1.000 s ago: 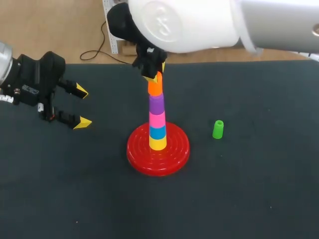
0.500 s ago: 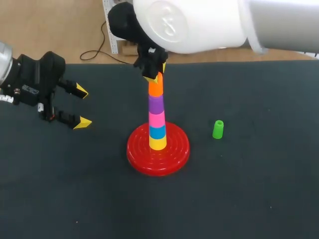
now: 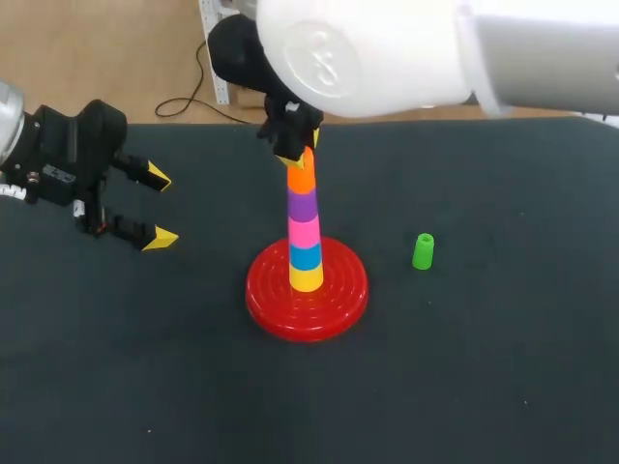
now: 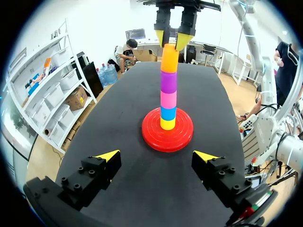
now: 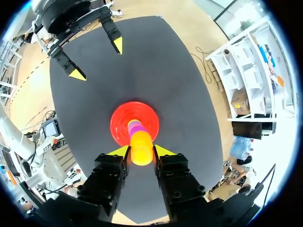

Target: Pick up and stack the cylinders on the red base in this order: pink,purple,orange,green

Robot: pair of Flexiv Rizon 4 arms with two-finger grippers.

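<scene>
Dark cloth covers the table (image 3: pixel 503 387), and nearest to me on it sits the round red base (image 3: pixel 266 290), about the middle of the surface. From its centre rises a straight column of five cylinders, one on another: yellow cylinder (image 3: pixel 307 279) at the bottom, then blue cylinder (image 3: pixel 306 256), pink cylinder (image 3: pixel 305 232), purple cylinder (image 3: pixel 303 205), and orange cylinder (image 4: pixel 170 59) on top. To the right of the base, apart from it, the green cylinder (image 3: pixel 423 251) stands upright on the cloth by itself. Off to the left, well apart from the base, my left gripper (image 3: pixel 162 207) hangs above the table with its fingers spread wide; seen from its wrist, the base and the column stand ahead of it, in line with the gap between its fingers. Farther back and higher, my right arm comes in over the column, and my right gripper (image 5: pixel 141 151) points straight down at it. Its two yellow tips sit against opposite sides of the orange cylinder near the top edge, so it is closed on that piece, with the red base showing directly below.
</scene>
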